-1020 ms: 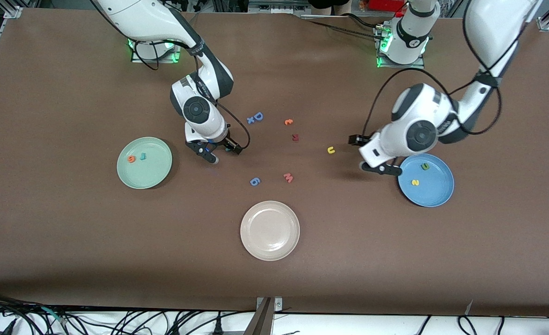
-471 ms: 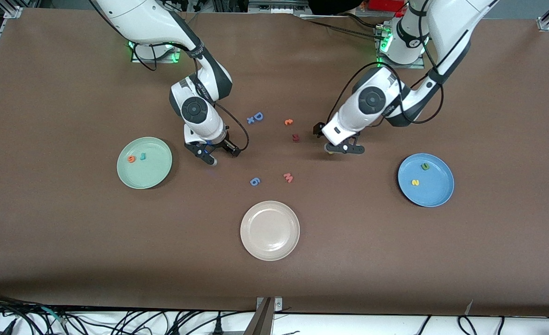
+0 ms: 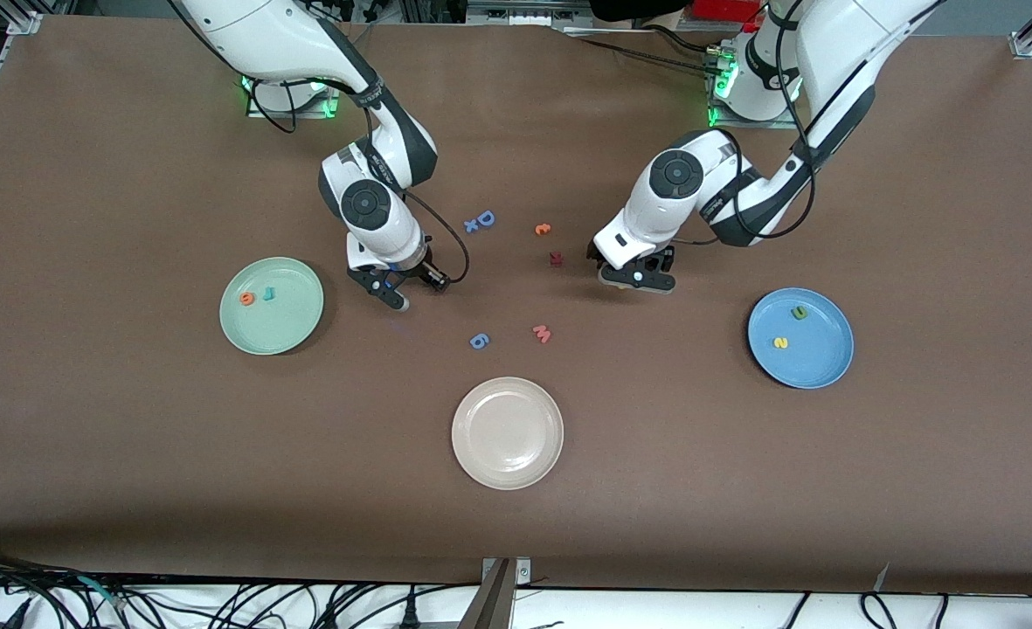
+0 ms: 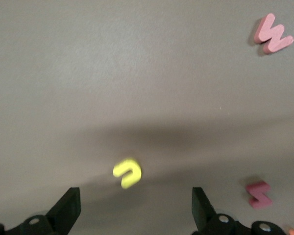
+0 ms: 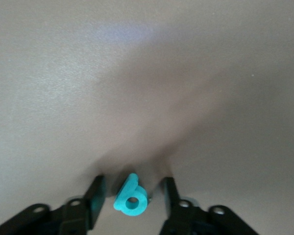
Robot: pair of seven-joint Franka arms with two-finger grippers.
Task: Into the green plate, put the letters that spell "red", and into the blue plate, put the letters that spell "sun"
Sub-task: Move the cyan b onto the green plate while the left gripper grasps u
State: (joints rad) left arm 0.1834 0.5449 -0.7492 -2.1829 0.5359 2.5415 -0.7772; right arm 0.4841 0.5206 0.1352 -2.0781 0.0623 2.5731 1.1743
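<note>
Brown table (image 3: pixel 131 454), cables (image 3: pixel 218 603) along its edge

A plain brown table (image 3: pixel 131 454) carries three unpatterned plates: a pale mint-green plate (image 3: pixel 293 328), a medium-blue plate (image 3: pixel 821 362) and a cream-white plate (image 3: pixel 507 432). The green plate holds an orange e (image 3: pixel 247 299) and a teal r (image 3: pixel 268 293); the blue plate holds a yellow s (image 3: pixel 780 342) and an olive-green n (image 3: pixel 799 312). Loose letters are a blue D (image 3: pixel 485 218), blue 6 (image 3: pixel 479 341), pink M (image 3: pixel 542 333), dark red letter (image 3: pixel 556 258), yellow u (image 4: pixel 127 173) and teal 6 (image 5: pixel 131 199). Both arms are white with black tools.
</note>
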